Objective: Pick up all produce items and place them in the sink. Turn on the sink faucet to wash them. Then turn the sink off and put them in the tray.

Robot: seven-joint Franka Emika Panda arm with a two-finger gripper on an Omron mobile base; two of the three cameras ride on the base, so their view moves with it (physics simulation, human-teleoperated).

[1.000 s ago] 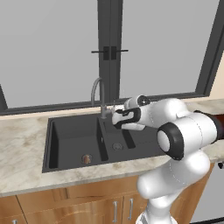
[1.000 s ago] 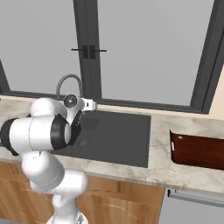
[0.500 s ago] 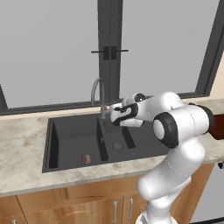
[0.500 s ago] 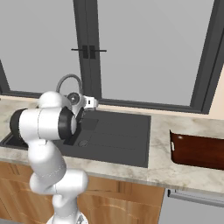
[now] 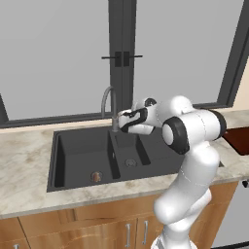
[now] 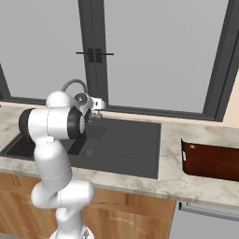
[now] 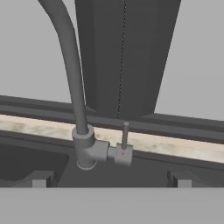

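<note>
The sink faucet's (image 7: 81, 113) arched spout runs off the hand view's top edge, and the tray (image 6: 212, 161) is cut by the right base view's edge.

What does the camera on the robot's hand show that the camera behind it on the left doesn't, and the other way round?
Hand view alone: the faucet's small side lever standing upright, close up, and the open gripper aimed at the tap's base.

Left base view alone: the whole sink with both basins, a small brownish-orange lump lying in the large one, and the corner of the red-brown tray on the counter.

Both: the gooseneck faucet and the dark window frame behind it.
</note>
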